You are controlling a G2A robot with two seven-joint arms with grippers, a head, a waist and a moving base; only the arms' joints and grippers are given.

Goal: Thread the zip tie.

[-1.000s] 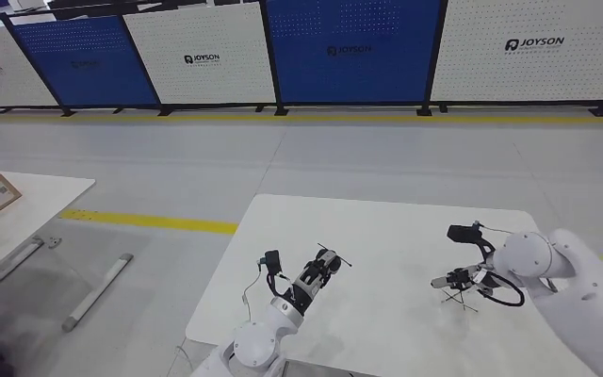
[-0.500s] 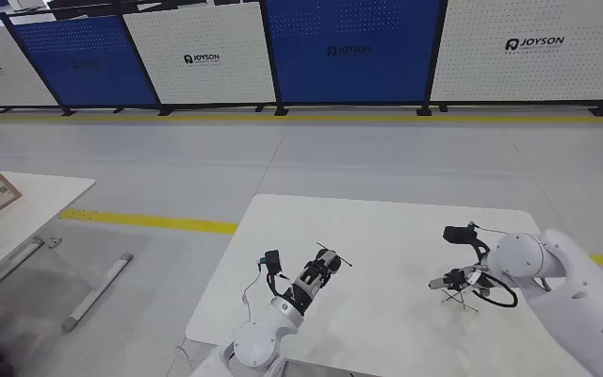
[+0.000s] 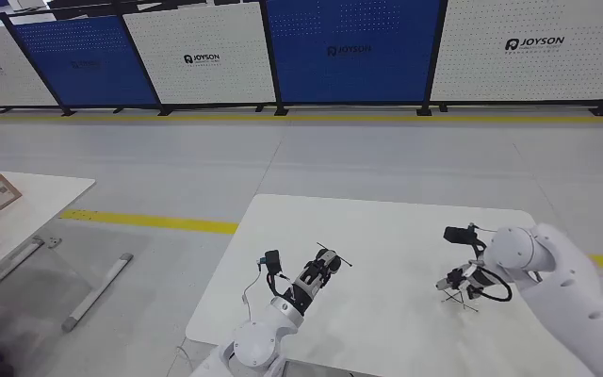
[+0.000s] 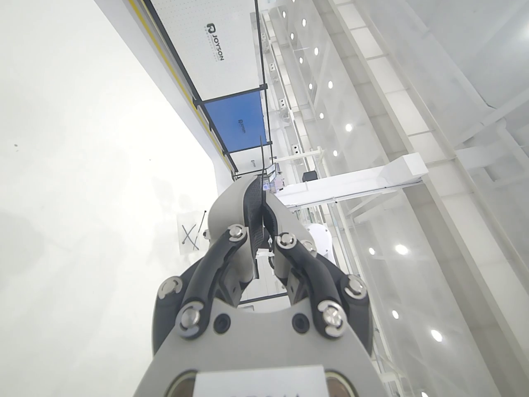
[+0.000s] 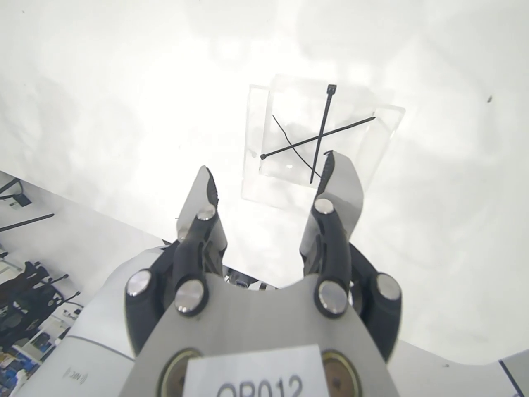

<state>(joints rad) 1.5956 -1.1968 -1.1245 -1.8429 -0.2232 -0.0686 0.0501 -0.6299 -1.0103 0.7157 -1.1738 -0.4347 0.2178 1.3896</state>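
The left claw's (image 4: 263, 187) grip hides most of its zip tie (image 4: 262, 163); the crossed ties (image 3: 460, 298) at the counter's (image 3: 377, 240) four o'clock are too small to separate.

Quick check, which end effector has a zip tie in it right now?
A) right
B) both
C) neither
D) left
D: the left end effector is shut on a black zip tie that sticks out past its tips, while the right end effector is open and empty, with the loose ties lying crossed on the clear tray.
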